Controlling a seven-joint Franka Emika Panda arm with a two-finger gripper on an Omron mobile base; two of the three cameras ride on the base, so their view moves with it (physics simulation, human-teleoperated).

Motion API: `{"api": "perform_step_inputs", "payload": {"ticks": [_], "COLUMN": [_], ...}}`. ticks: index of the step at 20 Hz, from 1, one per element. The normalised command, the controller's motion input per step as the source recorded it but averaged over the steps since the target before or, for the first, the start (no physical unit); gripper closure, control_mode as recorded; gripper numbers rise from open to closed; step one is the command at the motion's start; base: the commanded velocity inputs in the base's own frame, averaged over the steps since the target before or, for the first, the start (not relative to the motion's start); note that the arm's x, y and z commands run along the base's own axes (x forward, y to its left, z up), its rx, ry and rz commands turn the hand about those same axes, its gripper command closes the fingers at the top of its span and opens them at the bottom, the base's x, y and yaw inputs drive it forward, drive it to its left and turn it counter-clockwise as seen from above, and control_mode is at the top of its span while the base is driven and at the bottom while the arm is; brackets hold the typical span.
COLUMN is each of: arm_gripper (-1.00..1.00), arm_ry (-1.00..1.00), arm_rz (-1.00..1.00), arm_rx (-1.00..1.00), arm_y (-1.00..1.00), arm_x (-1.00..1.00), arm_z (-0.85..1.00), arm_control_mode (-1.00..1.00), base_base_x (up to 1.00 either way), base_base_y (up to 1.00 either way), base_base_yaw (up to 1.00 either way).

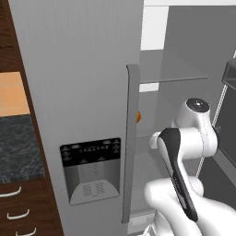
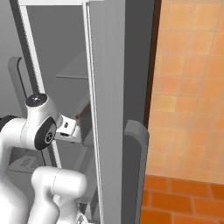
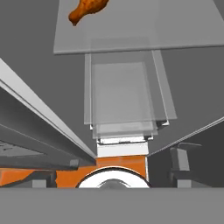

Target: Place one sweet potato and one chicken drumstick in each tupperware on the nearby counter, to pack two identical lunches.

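In the hand view, a glossy orange-brown chicken drumstick (image 3: 89,9) lies on a glass fridge shelf (image 3: 140,39) at the top left. It is well ahead of my gripper (image 3: 111,171), which is open with nothing between its dark fingertips (image 3: 180,161). In the left base view, an orange bit of the drumstick (image 1: 138,116) peeks past the fridge door handle (image 1: 130,138). My arm (image 1: 193,133) reaches into the open fridge. The dark marbled counter (image 1: 18,147) is at the left. The sweet potato and the tupperware are out of view.
The grey fridge door (image 1: 78,92) with its dispenser panel (image 1: 91,170) stands close on the left of my arm. Another door edge (image 2: 109,109) is on the right. Lower glass shelves (image 3: 122,100) lie under the hand. Dark wood drawers (image 1: 14,207) sit beneath the counter.
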Motion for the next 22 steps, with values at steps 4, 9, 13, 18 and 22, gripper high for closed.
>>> {"api": "perform_step_inputs", "payload": {"ticks": [4, 9, 13, 18, 22], "arm_gripper": [-1.00, -1.00, -1.00, -1.00, -1.00], "arm_ry": [-0.11, -0.12, -0.11, -0.10, -0.12], "arm_rz": [-0.15, -0.15, 0.00, 0.00, 0.00], "arm_rx": [0.10, 0.28, 0.14, 0.06, 0.05], "arm_y": [0.20, -0.17, -0.05, 0.00, 0.00], "arm_x": [0.22, 0.16, 0.01, 0.12, 0.11], "arm_z": [-0.01, 0.00, 0.01, 0.00, 0.00], "arm_control_mode": [-1.00, -1.00, -1.00, -1.00, -1.00], "base_base_x": [0.00, 0.00, 0.00, 0.00, 0.00], "base_base_y": [0.00, 0.00, 0.00, 0.00, 0.00], "base_base_yaw": [0.00, 0.00, 0.00, 0.00, 0.00]}}
